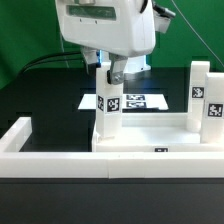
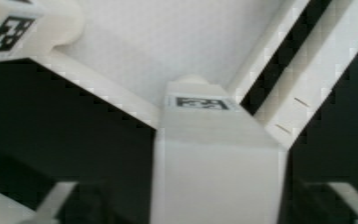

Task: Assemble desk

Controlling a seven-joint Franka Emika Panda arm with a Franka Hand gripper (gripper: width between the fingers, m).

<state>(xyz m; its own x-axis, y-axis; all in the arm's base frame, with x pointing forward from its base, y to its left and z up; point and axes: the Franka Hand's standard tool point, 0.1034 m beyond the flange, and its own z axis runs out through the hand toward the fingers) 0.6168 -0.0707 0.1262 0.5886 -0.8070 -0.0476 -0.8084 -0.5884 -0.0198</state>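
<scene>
The white tabletop (image 1: 150,133) lies flat just behind the front wall, its rim showing in the wrist view (image 2: 293,70). A white tagged leg post (image 1: 108,108) stands upright at its corner on the exterior view's left. My gripper (image 1: 112,72) hangs right over this post. In the wrist view the post (image 2: 211,150) runs up between my fingers (image 2: 41,206), with a dark gap on each side, so the gripper (image 2: 197,206) is open and touches nothing. Two more leg posts (image 1: 200,88) (image 1: 213,105) stand at the exterior view's right. Another tagged post (image 2: 16,30) shows in the wrist view.
A long low white border wall (image 1: 55,165) runs along the front and turns back at the exterior view's left (image 1: 18,133). The marker board (image 1: 145,100) lies flat on the black table behind the tabletop.
</scene>
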